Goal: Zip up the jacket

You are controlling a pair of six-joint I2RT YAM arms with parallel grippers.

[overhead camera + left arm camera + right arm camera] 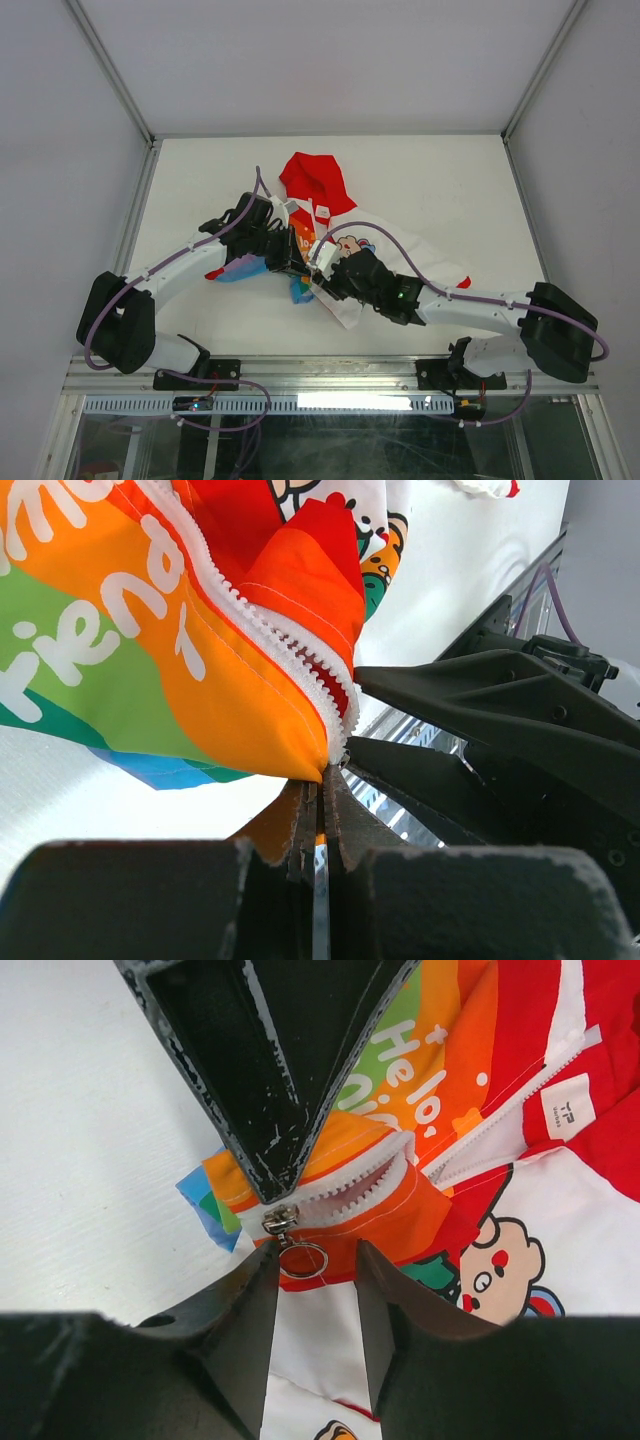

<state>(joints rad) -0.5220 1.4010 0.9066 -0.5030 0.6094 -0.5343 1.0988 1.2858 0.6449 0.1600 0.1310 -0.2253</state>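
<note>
The step in hand is catching the zipper pull. The left gripper point(318, 815) is fully closed on the bottom hem of the jacket point(200, 680), right at the zipper's end. The right gripper point(315, 1290) stands partly open and holds nothing. The pull ring point(302, 1259) hangs between its fingertips, with the slider point(280, 1222) just ahead. Next, I judge, it must close on the ring and draw it toward the hood point(312, 180).

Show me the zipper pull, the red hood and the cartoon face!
zipper pull point(279, 1222): right wrist view, metal slider body.
red hood point(313, 180): top external view, middle of the hood.
cartoon face point(497, 1258): right wrist view, its red cheek.
</note>
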